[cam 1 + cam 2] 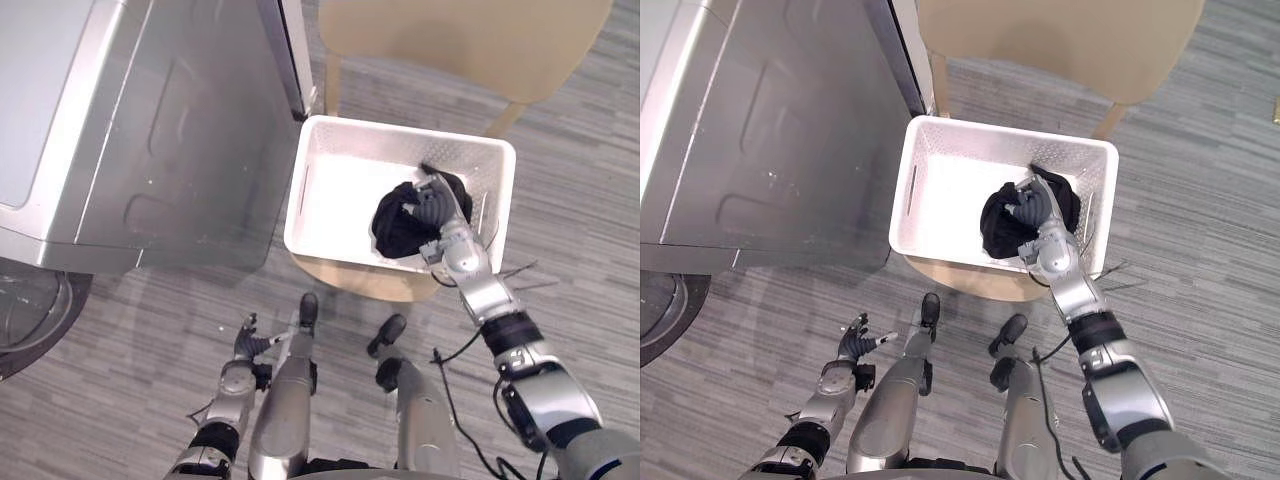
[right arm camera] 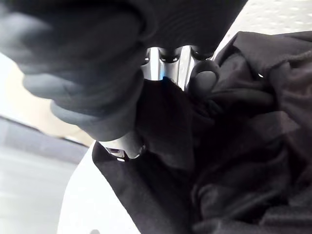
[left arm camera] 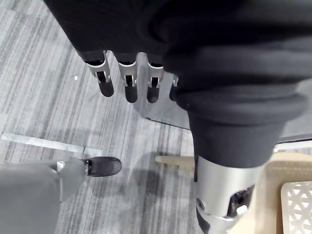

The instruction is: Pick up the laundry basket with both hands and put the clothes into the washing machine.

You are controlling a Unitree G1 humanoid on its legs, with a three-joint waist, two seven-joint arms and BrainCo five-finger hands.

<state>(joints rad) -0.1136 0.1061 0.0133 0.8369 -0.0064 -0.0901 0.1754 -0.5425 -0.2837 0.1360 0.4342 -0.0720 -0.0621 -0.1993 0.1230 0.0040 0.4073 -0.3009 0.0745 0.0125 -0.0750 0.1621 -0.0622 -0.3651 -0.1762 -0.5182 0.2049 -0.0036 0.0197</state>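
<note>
The black clothes point(image 1: 395, 228) are bunched at 3 o'clock inside the white basket point(image 1: 340, 195), half covered by the right hand point(image 1: 445, 225), fingers curled tight into the cloth, tips buried. The basket is propped on a wooden chair point(image 1: 370, 282), with the washing machine point(image 1: 150, 130) at 9 o'clock. The left hand point(image 1: 245, 345) is held loose-fingered at 7 o'clock.

The laundry basket point(image 1: 400, 130) is white plastic, smooth and faintly glossy, its walls pierced with fine holes. The clothes point(image 1: 398, 228) in it are black cloth, matt, soft and crumpled. The washing machine point(image 1: 150, 130) is silver-grey metal with a dull, brushed sheen. The chair point(image 1: 370, 281) under the basket is pale wood, smooth and matt. The floor point(image 1: 130, 330) is grey and matt, streaked like wood grain. My right hand point(image 1: 441, 206) has bright metal fingers, dark matt tips and a dark ribbed cover.
</note>
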